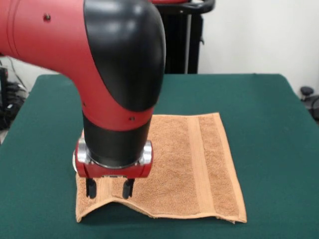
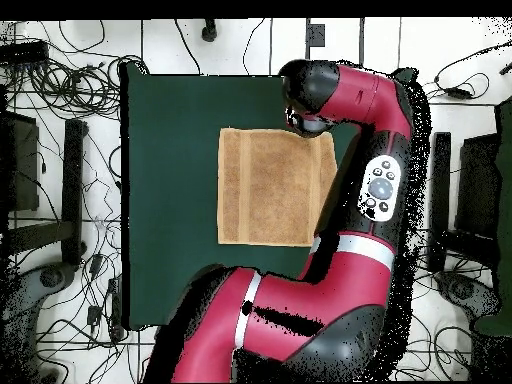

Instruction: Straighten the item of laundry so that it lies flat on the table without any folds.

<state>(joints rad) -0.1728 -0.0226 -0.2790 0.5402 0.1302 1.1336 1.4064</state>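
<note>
The orange-tan towel (image 1: 189, 164) lies spread on the green table (image 1: 269, 124), with two woven bands running front to back. My gripper (image 1: 109, 189) stands over the towel's near-left corner. Its two fingers (image 1: 90, 188) are apart and their tips are above the cloth. The towel's front edge under the gripper arches up off the table, with a shadow beneath it. In the overhead view the towel (image 2: 265, 185) is a near-square on the table (image 2: 170, 150), and the arm's head covers its top-right corner and the gripper.
The arm's red and black body (image 1: 119, 59) fills the upper left of the front view and hides the towel's far-left part. Cables and stands (image 2: 60, 90) lie on the floor around the table. The pedestal (image 1: 182, 40) stands behind the table.
</note>
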